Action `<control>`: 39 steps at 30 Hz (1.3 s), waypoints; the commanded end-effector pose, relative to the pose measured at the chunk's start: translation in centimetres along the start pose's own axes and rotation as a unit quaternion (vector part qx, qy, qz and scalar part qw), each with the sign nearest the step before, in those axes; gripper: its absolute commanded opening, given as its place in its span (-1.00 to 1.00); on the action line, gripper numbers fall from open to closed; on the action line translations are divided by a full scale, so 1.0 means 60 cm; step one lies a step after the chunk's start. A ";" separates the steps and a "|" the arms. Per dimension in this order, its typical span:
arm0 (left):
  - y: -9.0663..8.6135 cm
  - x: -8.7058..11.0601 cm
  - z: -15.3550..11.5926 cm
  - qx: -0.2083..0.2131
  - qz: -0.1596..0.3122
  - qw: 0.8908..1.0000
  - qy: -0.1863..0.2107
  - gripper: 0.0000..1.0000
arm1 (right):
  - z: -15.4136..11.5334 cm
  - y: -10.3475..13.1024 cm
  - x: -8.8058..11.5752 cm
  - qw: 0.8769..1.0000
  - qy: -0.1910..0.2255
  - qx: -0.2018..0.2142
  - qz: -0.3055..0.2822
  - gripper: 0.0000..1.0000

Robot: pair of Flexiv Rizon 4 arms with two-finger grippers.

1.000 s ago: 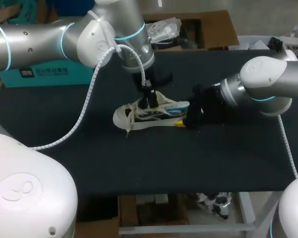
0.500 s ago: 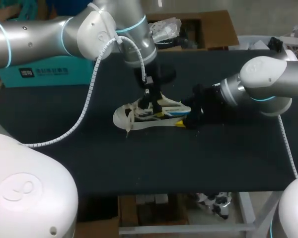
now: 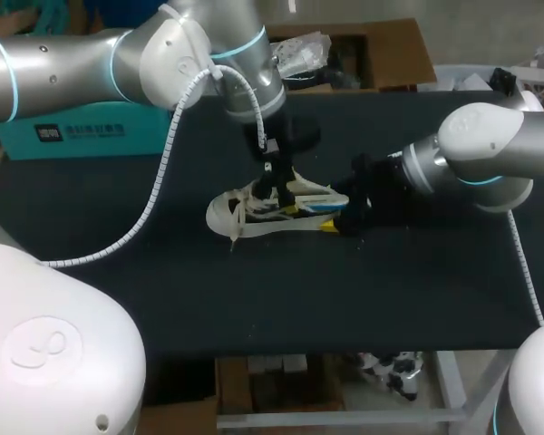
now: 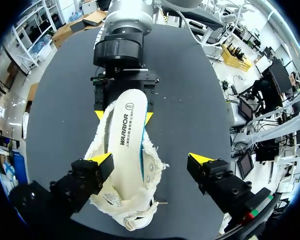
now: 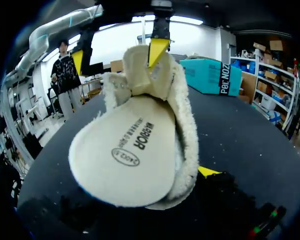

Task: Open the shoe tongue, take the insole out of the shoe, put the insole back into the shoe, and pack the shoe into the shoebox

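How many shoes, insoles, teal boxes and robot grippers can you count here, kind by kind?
shoe: 1
insole: 1
teal box: 1
grippers: 2, the left gripper and the right gripper
Total: 5

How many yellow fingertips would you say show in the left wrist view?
4. Two belong to the left gripper: one against the shoe, one clear of it. Two belong to the right gripper, on either side of the heel.

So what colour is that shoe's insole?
Cream, with dark print on it. The insole shows best in the left wrist view.
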State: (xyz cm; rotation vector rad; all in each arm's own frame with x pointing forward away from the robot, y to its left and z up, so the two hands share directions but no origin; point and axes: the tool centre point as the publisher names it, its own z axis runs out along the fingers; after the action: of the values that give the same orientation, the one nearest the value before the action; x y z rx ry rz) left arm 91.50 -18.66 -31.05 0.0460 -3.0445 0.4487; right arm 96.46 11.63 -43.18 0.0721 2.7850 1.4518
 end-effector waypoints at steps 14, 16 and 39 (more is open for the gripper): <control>-0.029 0.010 0.001 0.054 0.027 0.992 -0.110 1.00 | 0.013 -0.013 -0.006 1.000 0.000 -0.002 -0.001 -1.00; -0.034 0.015 0.010 0.048 0.038 0.990 -0.127 1.00 | 0.013 -0.013 -0.006 1.000 0.000 -0.002 -0.001 -1.00; -0.071 -0.019 0.080 0.047 0.077 0.964 -0.251 0.10 | 0.013 -0.013 -0.006 1.000 0.000 -0.002 -0.001 -1.00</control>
State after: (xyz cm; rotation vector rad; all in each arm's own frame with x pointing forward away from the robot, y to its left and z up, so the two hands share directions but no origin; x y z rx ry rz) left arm 92.34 -23.59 -33.80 -0.1016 -3.5111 0.6787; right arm 96.46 11.63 -43.19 0.0721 2.7851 1.4518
